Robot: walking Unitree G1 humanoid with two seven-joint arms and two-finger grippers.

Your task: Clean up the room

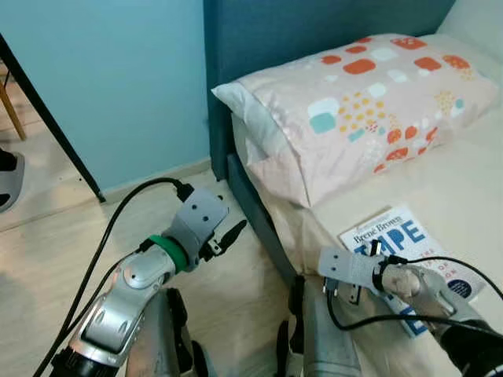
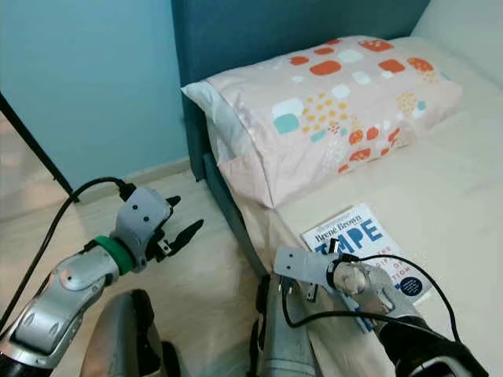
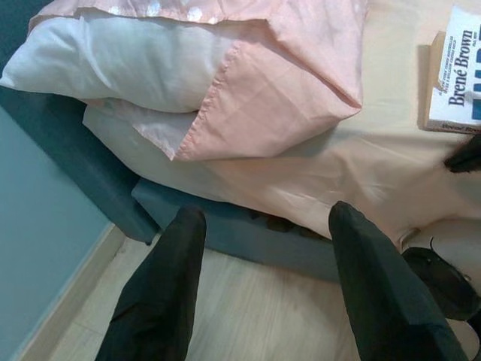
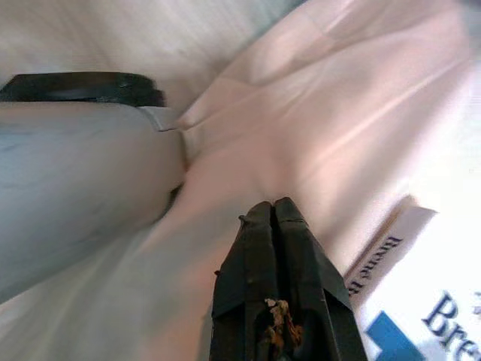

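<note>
Two silver arms are seen beside the bed (image 1: 440, 196), each with black cables, one ringed in green.

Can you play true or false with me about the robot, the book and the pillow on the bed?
1. The book lies on the bed sheet. True.
2. The pillow is plain blue. False: it is pale pink with orange, white and teal patches.
3. The left gripper has its fingers open. True, the left wrist view shows a wide gap between them.
4. The right gripper is holding the book. False: its fingers are closed together with nothing between them, beside the book.
5. The book sits on top of the pillow. False: it lies on the sheet, nearer the robot than the pillow.
</note>
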